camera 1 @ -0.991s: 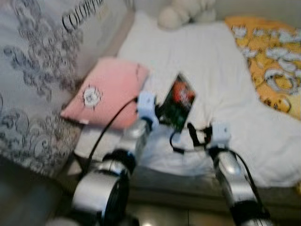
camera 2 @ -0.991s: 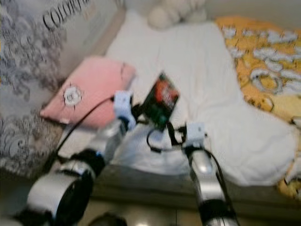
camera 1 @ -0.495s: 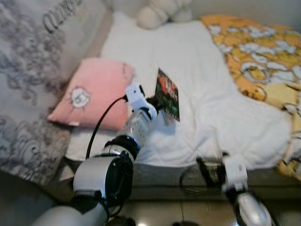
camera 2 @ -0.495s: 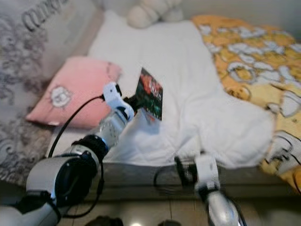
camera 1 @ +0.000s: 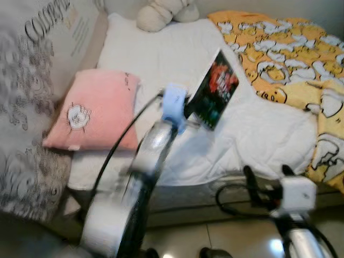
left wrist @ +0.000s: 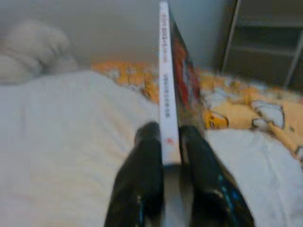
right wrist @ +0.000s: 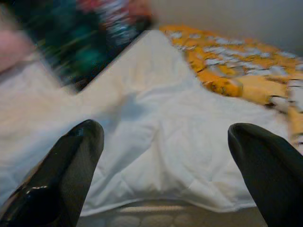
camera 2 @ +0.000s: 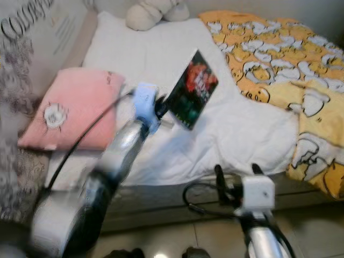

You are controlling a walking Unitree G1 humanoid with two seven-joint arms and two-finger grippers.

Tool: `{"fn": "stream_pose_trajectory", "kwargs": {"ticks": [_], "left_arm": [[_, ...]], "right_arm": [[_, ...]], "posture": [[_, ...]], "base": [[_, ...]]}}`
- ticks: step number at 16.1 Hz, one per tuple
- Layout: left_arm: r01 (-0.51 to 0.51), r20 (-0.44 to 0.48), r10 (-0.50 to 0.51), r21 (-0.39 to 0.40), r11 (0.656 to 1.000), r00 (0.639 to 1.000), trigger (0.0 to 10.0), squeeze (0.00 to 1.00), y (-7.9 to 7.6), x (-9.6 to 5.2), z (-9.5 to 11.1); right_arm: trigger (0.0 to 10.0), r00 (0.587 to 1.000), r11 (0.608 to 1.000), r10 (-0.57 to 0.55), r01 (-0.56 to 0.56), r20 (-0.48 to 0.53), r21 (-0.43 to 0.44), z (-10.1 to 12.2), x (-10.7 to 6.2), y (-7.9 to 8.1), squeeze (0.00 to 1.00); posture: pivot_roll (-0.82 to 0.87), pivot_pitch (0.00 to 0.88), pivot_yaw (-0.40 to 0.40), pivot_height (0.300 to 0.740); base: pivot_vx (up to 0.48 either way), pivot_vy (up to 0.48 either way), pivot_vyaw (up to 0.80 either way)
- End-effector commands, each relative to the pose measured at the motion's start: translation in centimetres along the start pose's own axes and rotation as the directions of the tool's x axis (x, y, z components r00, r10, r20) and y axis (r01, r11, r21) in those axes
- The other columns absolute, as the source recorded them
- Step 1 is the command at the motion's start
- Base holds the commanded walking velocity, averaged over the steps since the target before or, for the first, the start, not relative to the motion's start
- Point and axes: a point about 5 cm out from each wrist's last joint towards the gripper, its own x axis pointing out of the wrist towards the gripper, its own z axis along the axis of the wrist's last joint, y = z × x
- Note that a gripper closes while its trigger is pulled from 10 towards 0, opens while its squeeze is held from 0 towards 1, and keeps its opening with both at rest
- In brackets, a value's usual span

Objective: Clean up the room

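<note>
My left gripper (camera 1: pixel 188 111) is shut on a thin book (camera 1: pixel 215 89) with a dark cover of red and green, held tilted above the white bedsheet (camera 1: pixel 177 48). In the left wrist view the book's white spine (left wrist: pixel 165 85) stands upright between the two black fingers (left wrist: pixel 142 175). My right gripper (camera 1: pixel 264 180) hangs low at the bed's front edge, fingers wide apart with nothing between them; its wrist view looks over the white sheet (right wrist: pixel 161 132) toward the blurred book (right wrist: pixel 80 42).
A pink cushion (camera 1: pixel 94 110) lies on the bed's left side beside a grey patterned cover (camera 1: pixel 32 80). A yellow duck-print blanket (camera 1: pixel 285 54) covers the right side. A cream plush toy (camera 1: pixel 158 13) sits at the far end. Tiled floor (camera 1: pixel 215 239) lies below.
The left arm has lifted and turned the book, so its cover faces me more. The right gripper has moved a good way; the camera has shifted.
</note>
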Motion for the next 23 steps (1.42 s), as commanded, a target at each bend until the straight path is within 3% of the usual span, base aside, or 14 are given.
{"fn": "stream_pose_trajectory", "kwargs": {"ticks": [1, 3, 4, 5, 8, 10, 12, 14, 17, 19, 21, 23], "left_arm": [[-0.021, 0.028, 0.019, 0.073, 0.997, 0.999, 0.0, 0.00, 0.8, -2.7, 0.6], [-0.170, 0.041, 0.166, 0.141, 0.975, 0.985, 0.0, 0.00, 2.1, -9.2, 0.5], [-0.233, 0.046, 0.228, 0.165, 0.958, 0.973, 0.0, 0.00, 2.7, -10.6, -0.2], [-0.266, 0.022, 0.266, 0.167, 0.949, 0.964, 0.0, 0.00, 3.0, -10.5, -1.0], [-0.308, -0.052, 0.319, 0.161, 0.938, 0.946, 0.0, 0.00, 4.2, -7.9, -1.3], [-0.262, -0.084, 0.280, 0.177, 0.948, 0.956, 0.0, 0.00, 3.9, -6.5, -1.0], [-0.222, -0.095, 0.238, 0.153, 0.963, 0.967, 0.0, 0.00, 3.7, -5.6, -1.1], [-0.140, -0.091, 0.160, 0.191, 0.971, 0.983, 0.0, 0.00, 3.2, -4.6, -0.5], [-0.107, -0.070, 0.117, 0.136, 0.985, 0.991, 0.0, 0.00, 2.0, -4.1, -0.1], [-0.138, -0.040, 0.143, 0.112, 0.984, 0.989, 0.0, 0.00, 2.1, -4.0, 0.1], [-0.214, -0.062, 0.218, 0.063, 0.975, 0.974, 0.0, 0.00, 2.9, -3.8, -0.3], [-0.228, -0.073, 0.232, 0.057, 0.972, 0.970, 0.0, 0.00, 3.1, -3.7, -0.5]], "right_arm": [[10.0, 1.000, 0.999, -0.022, 0.022, 0.022, -0.023, 0.7, -0.3, -0.7, 0.00], [10.0, 0.999, 0.999, -0.045, 0.045, 0.017, -0.022, 0.6, -0.7, -1.7, 0.00], [10.0, 0.999, 0.999, -0.035, 0.035, 0.009, -0.014, 0.1, 0.0, -2.0, 0.00], [10.0, 0.999, 0.999, -0.039, 0.039, 0.007, -0.001, -0.2, 1.5, -2.3, 0.00], [10.0, 1.000, 1.000, -0.023, 0.023, -0.009, 0.013, -1.1, 4.2, -2.2, 0.00], [10.0, 0.999, 0.999, -0.001, 0.003, -0.041, 0.040, -2.0, 5.3, -1.6, 0.00], [10.0, 0.999, 0.999, -0.023, 0.024, -0.032, 0.030, -2.3, 6.0, -1.3, 0.00], [10.0, 1.000, 1.000, -0.006, 0.007, -0.009, 0.026, -2.1, 6.8, -0.5, 0.00], [10.0, 1.000, 1.000, 0.000, 0.000, -0.005, 0.019, -2.3, 7.2, -0.2, 0.00], [10.0, 1.000, 1.000, 0.006, -0.006, -0.003, 0.018, -2.4, 7.5, -0.1, 0.00], [10.0, 1.000, 1.000, 0.008, -0.008, 0.001, 0.019, -2.4, 7.7, -0.1, 0.00], [10.0, 1.000, 0.999, 0.023, -0.023, 0.002, 0.024, -2.4, 8.0, 0.2, 0.00]], "posture": [[-0.11, 0.000, 0.042, 0.740], [-0.07, 0.000, 0.025, 0.740], [-0.06, 0.000, 0.016, 0.740], [-0.03, 0.000, -0.004, 0.740], [-0.01, 0.000, -0.007, 0.740], [-0.02, 0.000, -0.001, 0.740], [-0.02, 0.000, 0.014, 0.740], [-0.04, 0.000, 0.042, 0.740], [-0.05, 0.000, 0.053, 0.740], [-0.05, 0.000, 0.062, 0.740], [-0.05, 0.000, 0.063, 0.740], [-0.05, 0.000, 0.056, 0.740]], "base": [[0.000, 0.000, 0.00], [0.000, 0.000, 0.00], [0.000, 0.000, 0.00], [0.000, 0.000, 0.00], [0.000, -0.430, 0.68], [0.000, -0.431, 0.70], [0.154, -0.398, 0.30], [0.000, -0.137, 0.00], [0.000, 0.000, 0.00], [0.480, 0.000, 0.00], [0.480, 0.000, 0.00], [0.480, 0.000, 0.00]]}}
